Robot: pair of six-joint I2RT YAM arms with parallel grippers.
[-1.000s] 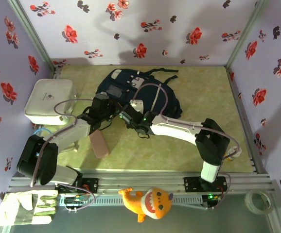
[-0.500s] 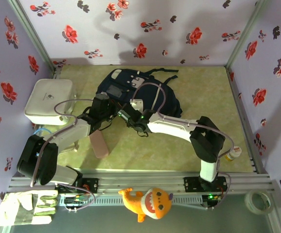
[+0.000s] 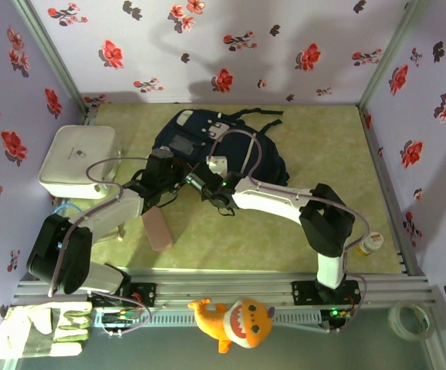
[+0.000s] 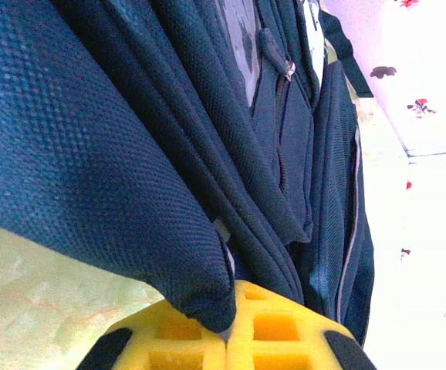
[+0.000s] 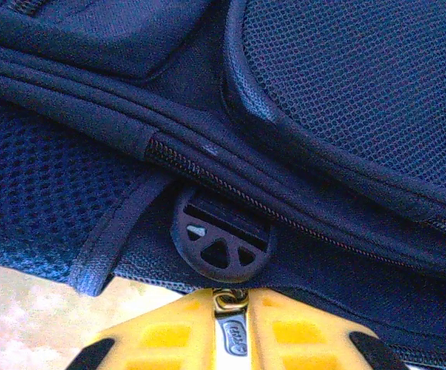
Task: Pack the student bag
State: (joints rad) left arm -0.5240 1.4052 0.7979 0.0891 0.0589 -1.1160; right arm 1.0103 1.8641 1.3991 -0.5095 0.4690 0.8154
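The student bag (image 3: 242,154), a navy-blue backpack with a grey front patch, lies at the middle back of the table. My left gripper (image 3: 169,174) sits at its near-left edge. In the left wrist view that gripper (image 4: 229,335) is shut, and its yellow fingers (image 4: 285,339) pinch a fold of the bag's fabric (image 4: 92,154). My right gripper (image 3: 195,183) is at the bag's near edge, close beside the left one. In the right wrist view it (image 5: 231,327) is shut on a metal zipper pull (image 5: 233,333), just below a round black buckle (image 5: 221,243).
A white rounded box (image 3: 76,159) stands at the left. A flat pink item (image 3: 159,229) lies in front of the left arm, and a small bottle (image 3: 371,243) sits near the right arm's elbow. An orange plush toy (image 3: 234,322), gloves (image 3: 42,330) and a tape roll (image 3: 408,320) lie beyond the front rail.
The right arm has drawn a little to the left with the zipper pull, and its elbow has shifted, uncovering the small bottle. The left arm has not moved.
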